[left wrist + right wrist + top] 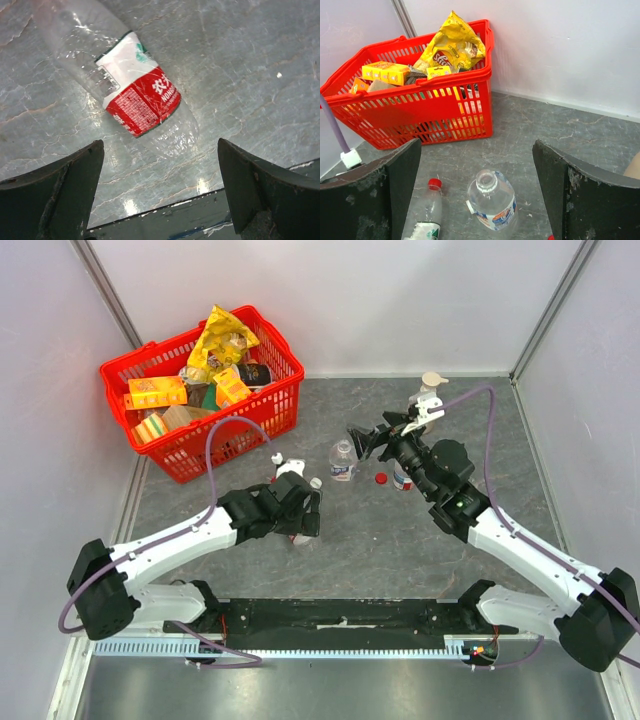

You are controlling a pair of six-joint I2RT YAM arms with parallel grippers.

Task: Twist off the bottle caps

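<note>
Logging near side first: my left gripper (160, 150) hangs over the table (250, 75), fingers spread, holding nothing. A lying bottle (135, 95) has its base end between the fingertips. My right gripper (476, 145) is also spread and empty. An uncapped upright bottle (491, 200) stands between its fingers. A red cap (435, 184) tops a bottle lying beside it. The red basket (420, 115) sits beyond.

A grey, marble-veined surface (400, 550) reflects soft glare. White walls (340, 300) enclose 3 sides, joined by grey metal posts (108, 290) at both far corners.
</note>
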